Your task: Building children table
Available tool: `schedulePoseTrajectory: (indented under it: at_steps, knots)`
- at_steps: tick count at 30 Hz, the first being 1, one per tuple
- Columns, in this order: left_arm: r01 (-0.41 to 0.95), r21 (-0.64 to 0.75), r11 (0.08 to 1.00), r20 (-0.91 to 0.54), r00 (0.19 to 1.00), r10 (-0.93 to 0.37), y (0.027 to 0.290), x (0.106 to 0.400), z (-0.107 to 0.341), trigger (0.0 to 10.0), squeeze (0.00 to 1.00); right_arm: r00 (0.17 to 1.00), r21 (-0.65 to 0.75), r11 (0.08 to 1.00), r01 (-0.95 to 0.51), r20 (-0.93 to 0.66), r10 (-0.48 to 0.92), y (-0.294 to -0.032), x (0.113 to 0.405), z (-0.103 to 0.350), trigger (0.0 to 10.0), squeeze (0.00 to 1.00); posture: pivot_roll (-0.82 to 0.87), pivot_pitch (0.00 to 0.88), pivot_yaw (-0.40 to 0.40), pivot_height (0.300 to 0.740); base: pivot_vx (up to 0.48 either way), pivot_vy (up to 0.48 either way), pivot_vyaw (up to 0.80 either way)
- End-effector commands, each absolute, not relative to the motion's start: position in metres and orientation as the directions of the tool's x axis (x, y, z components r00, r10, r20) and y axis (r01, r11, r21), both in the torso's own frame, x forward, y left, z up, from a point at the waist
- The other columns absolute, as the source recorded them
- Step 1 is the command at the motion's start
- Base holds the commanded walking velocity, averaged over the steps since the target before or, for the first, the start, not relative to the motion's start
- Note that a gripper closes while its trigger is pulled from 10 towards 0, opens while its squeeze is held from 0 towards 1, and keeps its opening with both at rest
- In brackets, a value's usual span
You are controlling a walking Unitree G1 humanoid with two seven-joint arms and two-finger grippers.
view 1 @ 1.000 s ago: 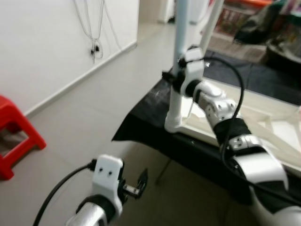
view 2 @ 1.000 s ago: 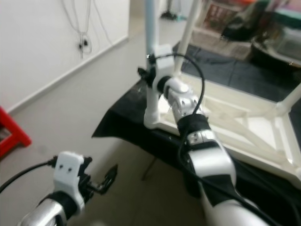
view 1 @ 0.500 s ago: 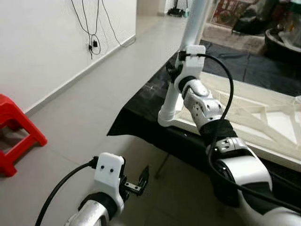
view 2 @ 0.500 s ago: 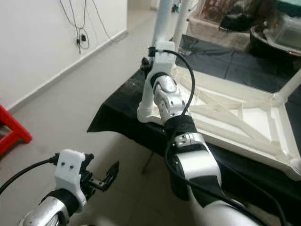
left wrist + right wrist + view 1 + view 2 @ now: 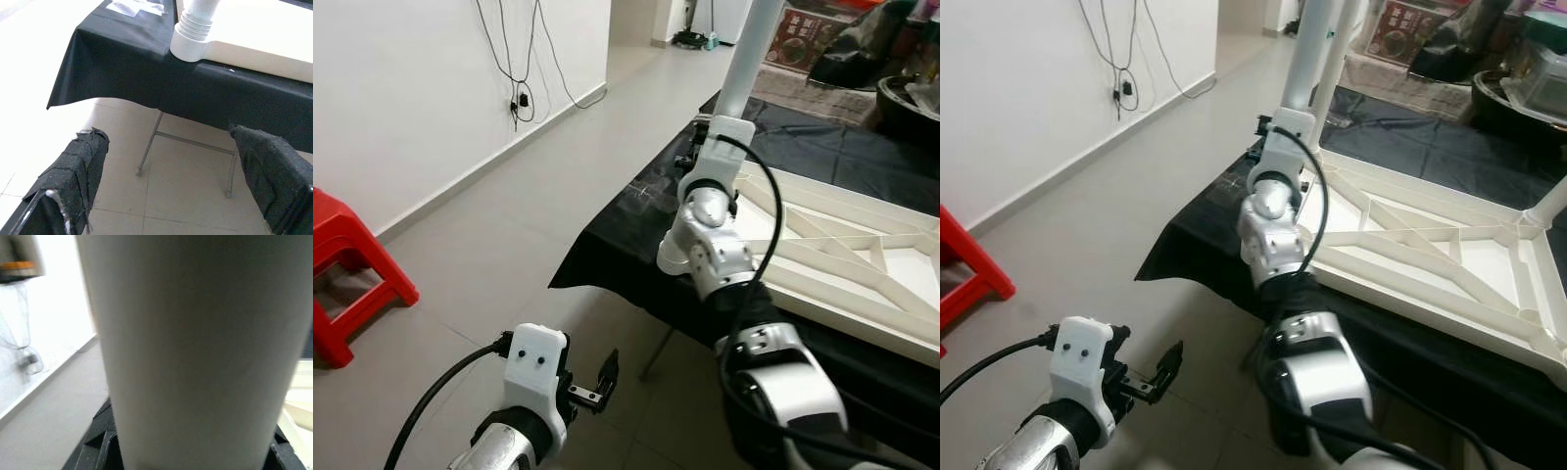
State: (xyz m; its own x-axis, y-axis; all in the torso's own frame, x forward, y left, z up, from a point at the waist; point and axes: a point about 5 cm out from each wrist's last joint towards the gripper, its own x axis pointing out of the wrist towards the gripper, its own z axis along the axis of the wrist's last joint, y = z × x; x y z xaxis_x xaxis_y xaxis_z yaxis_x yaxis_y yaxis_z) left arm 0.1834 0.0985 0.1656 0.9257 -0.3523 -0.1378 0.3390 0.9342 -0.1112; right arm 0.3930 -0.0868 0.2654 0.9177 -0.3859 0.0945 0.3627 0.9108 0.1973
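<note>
The white children's table top point(image 5: 1410, 257) lies upside down on a folding table draped in black cloth point(image 5: 607, 245). A white table leg point(image 5: 752, 49) stands in the near left corner socket point(image 5: 194, 30), leaning slightly. My right gripper point(image 5: 1268, 127) is shut around this leg a little above the socket; the leg point(image 5: 195, 347) is right up against the right wrist camera. My left gripper point(image 5: 605, 377) hangs just above table height in front of the black cloth, open, with nothing between its fingers point(image 5: 80, 169).
A red plastic stool point(image 5: 352, 269) stands on the tiled floor at the left. Cables point(image 5: 519, 93) hang down the white wall. Another white leg point(image 5: 1549, 204) rises at the far right corner of the table top. Dark bags and boxes point(image 5: 1518, 69) crowd the back right.
The leg now leans in the picture. My right forearm has swung in under the gripper, which still holds the leg. The left gripper stays as it was.
</note>
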Motion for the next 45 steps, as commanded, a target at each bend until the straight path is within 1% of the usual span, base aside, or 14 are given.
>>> schedulePoseTrajectory:
  at_steps: [1,4,8,11,15,17,19,21,30,32,34,41,42,45]
  knots:
    - [0.338,-0.116,0.934,-0.157,0.922,-0.353,0.098,0.184,0.161,10.0,0.00,0.868,0.199,0.845,0.496,-0.126,-0.480,-0.092,0.391,0.223,10.0,0.00,0.08,0.144,-0.088,0.740,0.000,0.000,0.00]
    - [0.339,-0.115,0.934,-0.156,0.922,-0.354,0.097,0.184,0.161,10.0,0.00,0.854,0.213,0.827,0.520,-0.142,-0.501,-0.086,0.390,0.225,10.0,0.00,0.08,0.142,-0.088,0.740,0.000,0.000,0.00]
    - [0.339,-0.114,0.934,-0.152,0.923,-0.353,0.098,0.185,0.161,10.0,0.00,0.859,0.261,0.820,0.510,-0.109,-0.499,-0.082,0.392,0.240,10.0,0.00,0.07,0.126,-0.088,0.740,0.000,0.000,0.00]
    - [0.341,-0.108,0.934,-0.150,0.923,-0.354,0.098,0.187,0.160,10.0,0.00,0.854,0.312,0.803,0.508,-0.064,-0.516,-0.085,0.396,0.263,10.0,0.00,0.07,0.112,-0.092,0.740,0.000,0.000,0.00]
    - [0.341,-0.107,0.934,-0.149,0.923,-0.354,0.098,0.187,0.160,10.0,0.00,0.852,0.320,0.799,0.509,-0.053,-0.521,-0.086,0.397,0.269,10.0,0.00,0.07,0.109,-0.095,0.740,0.000,0.000,0.00]
    - [0.342,-0.105,0.934,-0.146,0.924,-0.354,0.098,0.188,0.160,10.0,0.00,0.853,0.339,0.798,0.498,-0.027,-0.521,-0.087,0.397,0.277,10.0,0.00,0.08,0.097,-0.096,0.740,0.000,0.000,0.00]
    - [0.342,-0.101,0.934,-0.141,0.925,-0.353,0.098,0.189,0.160,10.0,0.00,0.849,0.375,0.795,0.476,0.038,-0.526,-0.088,0.397,0.299,10.0,0.00,0.07,0.088,-0.094,0.740,0.000,0.000,0.00]
    - [0.343,-0.101,0.934,-0.139,0.925,-0.355,0.098,0.190,0.160,10.0,0.00,0.847,0.376,0.796,0.475,0.048,-0.529,-0.087,0.396,0.301,10.0,0.00,0.07,0.081,-0.093,0.740,0.000,0.000,0.00]
    - [0.348,-0.092,0.933,-0.131,0.924,-0.358,0.097,0.191,0.160,10.0,0.00,0.861,0.344,0.806,0.482,-0.016,-0.508,-0.084,0.396,0.278,10.0,0.00,0.07,0.077,-0.096,0.740,0.000,0.000,0.00]
    - [0.349,-0.091,0.933,-0.129,0.925,-0.358,0.097,0.192,0.160,10.0,0.00,0.863,0.321,0.811,0.490,-0.047,-0.503,-0.083,0.397,0.267,10.0,0.00,0.07,0.078,-0.096,0.740,0.000,0.000,0.00]
    - [0.349,-0.092,0.933,-0.132,0.924,-0.359,0.096,0.191,0.159,10.0,0.00,0.876,0.266,0.836,0.481,-0.098,-0.473,-0.079,0.395,0.245,10.0,0.00,0.07,0.089,-0.094,0.740,0.000,0.000,0.00]
    - [0.352,-0.093,0.931,-0.134,0.923,-0.362,0.096,0.191,0.158,10.0,0.00,0.887,0.245,0.853,0.461,-0.121,-0.445,-0.074,0.394,0.234,10.0,0.00,0.07,0.094,-0.096,0.740,0.000,0.000,0.00]
    - [0.353,-0.093,0.931,-0.134,0.922,-0.363,0.095,0.191,0.158,10.0,0.00,0.894,0.239,0.861,0.448,-0.131,-0.429,-0.071,0.394,0.230,10.0,0.68,0.07,0.097,-0.094,0.740,0.000,0.000,0.00]
    - [0.353,-0.093,0.931,-0.134,0.922,-0.363,0.095,0.191,0.158,10.0,0.00,0.894,0.239,0.861,0.448,-0.131,-0.429,-0.071,0.394,0.230,10.0,0.68,0.07,0.097,-0.094,0.740,0.000,0.000,0.00]
